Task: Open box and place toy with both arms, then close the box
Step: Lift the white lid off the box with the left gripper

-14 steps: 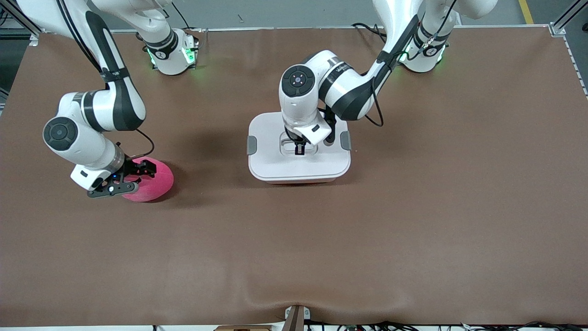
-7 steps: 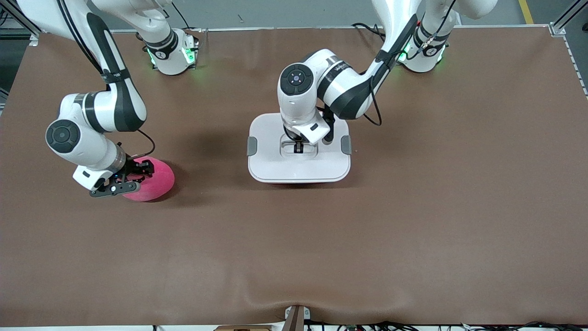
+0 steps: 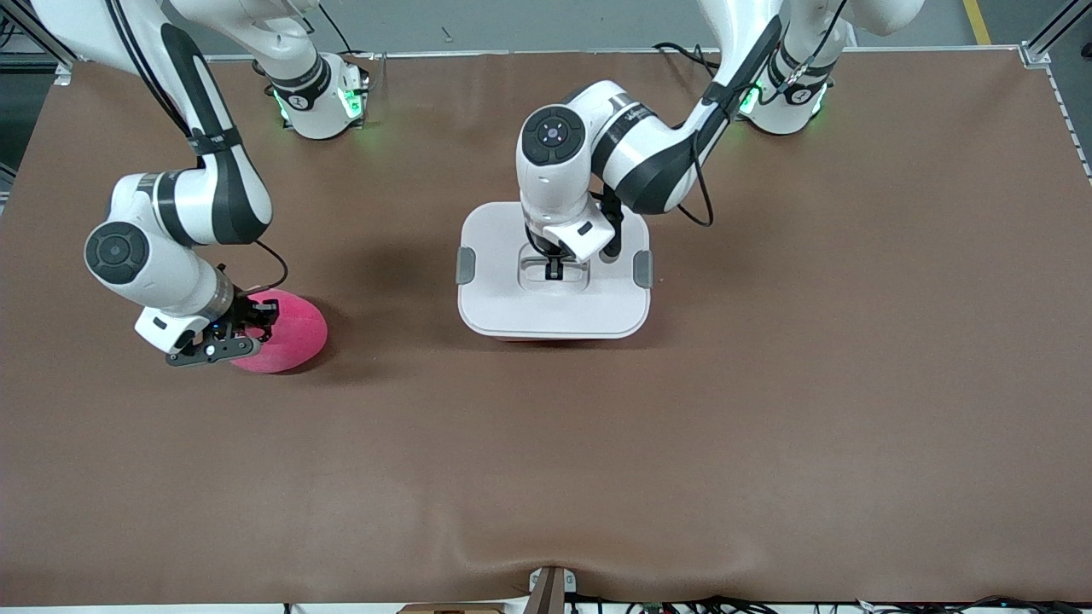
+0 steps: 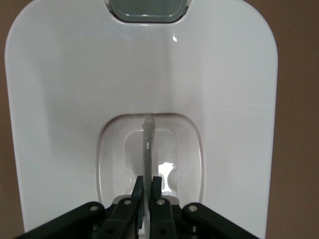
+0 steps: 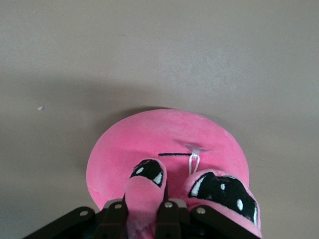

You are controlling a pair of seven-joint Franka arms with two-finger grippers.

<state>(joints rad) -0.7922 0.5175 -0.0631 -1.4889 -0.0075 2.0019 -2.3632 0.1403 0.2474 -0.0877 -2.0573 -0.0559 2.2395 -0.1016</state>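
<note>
The box (image 3: 554, 307), with its white lid on, stands mid-table with a grey clip (image 3: 466, 265) at each end. My left gripper (image 3: 554, 271) reaches down into the lid's recess. In the left wrist view the left gripper (image 4: 147, 180) is shut on the thin grey handle (image 4: 147, 142), and one clip (image 4: 148, 10) shows at the lid's edge. The pink toy (image 3: 294, 334) lies toward the right arm's end of the table. My right gripper (image 3: 249, 328) is on it. In the right wrist view the right gripper (image 5: 144, 199) pinches a fold of the toy (image 5: 164, 134) beside its dark eyes.
Brown matting covers the whole table, with a metal bracket (image 3: 546, 563) at the edge nearest the front camera. The two arm bases (image 3: 320, 102) (image 3: 789, 98) stand along the opposite edge. Bare matting lies between the toy and the box.
The right gripper is closing on the toy's plush. The left gripper has shut on the lid's handle, and the lid has shifted slightly toward the bases.
</note>
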